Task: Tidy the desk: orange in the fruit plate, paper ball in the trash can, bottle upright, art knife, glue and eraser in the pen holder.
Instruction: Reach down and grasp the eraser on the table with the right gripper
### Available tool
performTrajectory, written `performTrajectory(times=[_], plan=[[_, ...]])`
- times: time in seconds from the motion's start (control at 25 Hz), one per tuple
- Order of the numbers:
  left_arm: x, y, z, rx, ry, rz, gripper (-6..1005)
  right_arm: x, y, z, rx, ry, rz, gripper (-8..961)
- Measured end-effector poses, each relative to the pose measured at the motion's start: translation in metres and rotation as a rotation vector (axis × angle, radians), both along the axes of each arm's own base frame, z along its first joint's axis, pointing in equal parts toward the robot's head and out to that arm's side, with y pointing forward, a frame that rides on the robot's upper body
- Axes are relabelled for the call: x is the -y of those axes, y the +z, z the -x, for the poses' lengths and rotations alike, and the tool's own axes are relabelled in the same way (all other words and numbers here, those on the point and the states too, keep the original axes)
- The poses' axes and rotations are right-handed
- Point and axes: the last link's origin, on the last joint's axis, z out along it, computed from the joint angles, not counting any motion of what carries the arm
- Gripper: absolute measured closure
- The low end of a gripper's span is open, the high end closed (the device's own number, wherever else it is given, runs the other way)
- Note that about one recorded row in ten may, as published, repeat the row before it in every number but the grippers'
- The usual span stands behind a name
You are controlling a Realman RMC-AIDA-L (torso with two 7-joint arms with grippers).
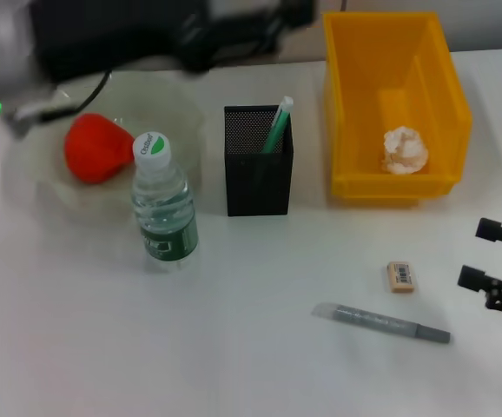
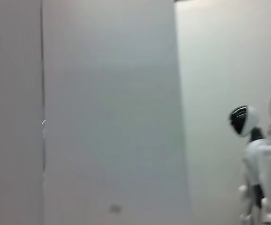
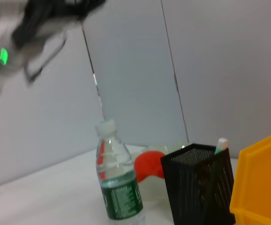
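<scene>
On the white bench (image 1: 234, 365), the clear plastic water bottle with a white cap and green label (image 1: 163, 208) stands upright beside the black mesh pen holder (image 1: 258, 162), which holds a green-and-white glue stick (image 1: 278, 124). The red-orange fruit (image 1: 98, 148) lies in the clear fruit plate (image 1: 34, 174), and the crumpled white paper ball (image 1: 405, 149) sits in the yellow plastic bin (image 1: 393, 104). The small tan eraser (image 1: 401, 276) and the grey art knife (image 1: 381, 322) lie on the bench just beside each other, near the right tool (image 1: 492, 254), whose fingers stand apart and empty; whether the left tool, high above the bench, is open or closed I cannot tell.
</scene>
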Motion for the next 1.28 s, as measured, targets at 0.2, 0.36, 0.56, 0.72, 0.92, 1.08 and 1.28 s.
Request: performTrajectory(times=[0.2,0.36,0.56,0.72,0.92,1.08,1.28], plan=[[0.031,-0.013,0.074,0.055,-0.081,-0.017,148,-0.002,0.022,0.006,-0.024,-0.001,0.022,126],[0.065,-0.043,0.129,-0.026,-0.025,-0.036,150,-0.017,0.05,0.022,0.02,-0.027,0.091,126],[0.077,-0.059,0.153,-0.068,0.076,-0.016,152,-0.042,0.072,0.059,0.152,-0.051,0.23,127],[0.083,-0.074,0.169,-0.137,0.163,0.04,152,-0.064,0.075,0.091,0.33,-0.116,0.358,127],[0.082,-0.077,0.173,-0.163,0.191,0.057,152,-0.095,0.07,0.121,0.522,-0.349,0.477,126],[0.083,-0.084,0.18,-0.213,0.222,0.074,152,-0.116,0.047,0.145,0.785,-0.427,0.535,127],[0.083,-0.084,0.18,-0.216,0.22,0.075,152,-0.119,0.024,0.165,0.98,-0.263,0.559,128]])
